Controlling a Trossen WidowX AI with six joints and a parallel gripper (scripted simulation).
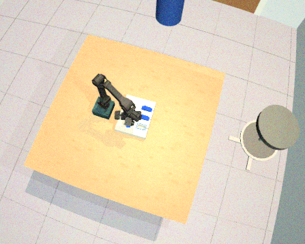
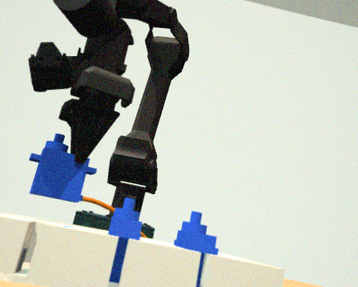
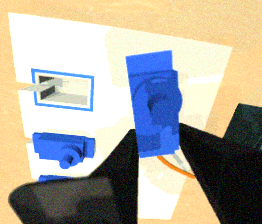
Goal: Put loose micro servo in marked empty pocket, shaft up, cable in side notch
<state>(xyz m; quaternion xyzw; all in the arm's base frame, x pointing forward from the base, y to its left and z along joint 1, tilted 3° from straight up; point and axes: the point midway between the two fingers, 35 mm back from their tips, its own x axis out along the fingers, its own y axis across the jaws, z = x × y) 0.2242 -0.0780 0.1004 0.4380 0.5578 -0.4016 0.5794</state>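
Observation:
The loose blue micro servo (image 1: 127, 126) (image 2: 58, 176) (image 3: 155, 100) is held above the deck (image 1: 134, 133) (image 2: 68, 256) (image 3: 28, 45), shaft up and slightly tilted in the exterior view. My gripper (image 2: 81, 159) (image 3: 155, 131) is shut on it near one end. Its orange cable (image 2: 96, 200) (image 3: 174, 169) trails from that end, toward the arm's base. The blue-outlined empty pocket (image 1: 141, 126) (image 3: 75, 98) is to the left of the servo in the wrist view. The pocket's long side runs roughly crosswise to the servo's. Its side notch (image 3: 30, 89) opens at the deck's left edge there.
Two seated blue servos (image 1: 147, 108) (image 1: 144, 117) (image 2: 125, 220) (image 2: 196, 238) (image 3: 58, 147) stand in a row beside the pocket. The arm's dark green base (image 1: 103, 108) (image 2: 94, 222) (image 3: 250, 130) is beside the deck. A stool (image 1: 278, 127) and a blue cylinder (image 1: 168, 11) stand off the table.

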